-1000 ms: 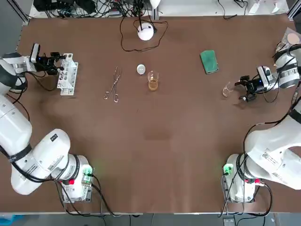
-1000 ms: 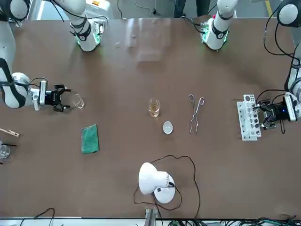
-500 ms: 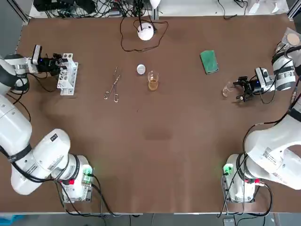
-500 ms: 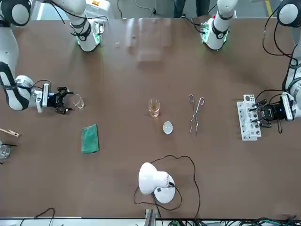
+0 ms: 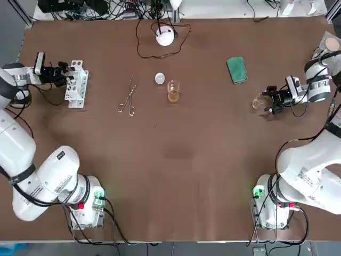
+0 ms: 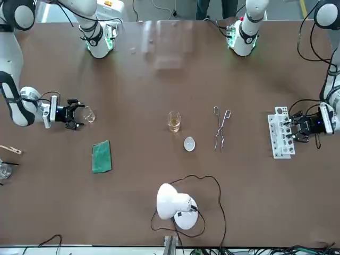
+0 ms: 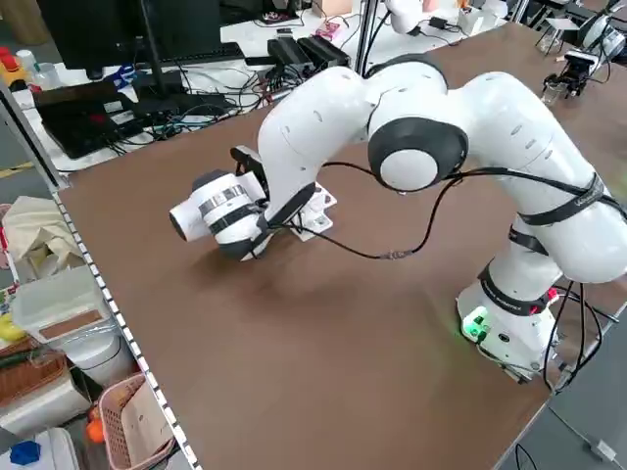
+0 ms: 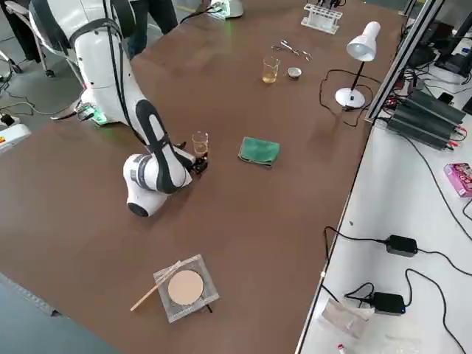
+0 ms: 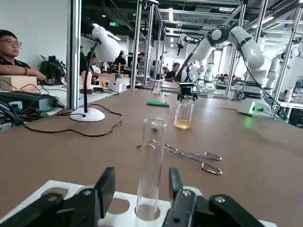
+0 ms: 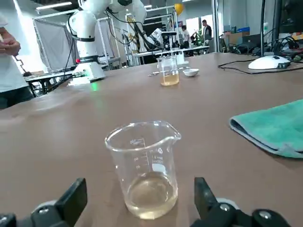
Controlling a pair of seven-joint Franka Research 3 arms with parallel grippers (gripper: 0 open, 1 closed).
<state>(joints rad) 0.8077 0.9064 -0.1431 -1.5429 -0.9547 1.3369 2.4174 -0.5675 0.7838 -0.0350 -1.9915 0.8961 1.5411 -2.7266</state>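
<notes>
Currently my left gripper [image 9: 140,179], unclenched, straddles the tube [image 9: 151,151] held upright by its rack [image 5: 76,88]; my right gripper [image 10: 141,193] gapes just short of the beaker [image 10: 145,163].

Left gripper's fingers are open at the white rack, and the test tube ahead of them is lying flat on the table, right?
Not quite: the test tube stands upright in the white rack, not lying flat. The left wrist view shows it, with the fingers of the left gripper open at the rack.
</notes>
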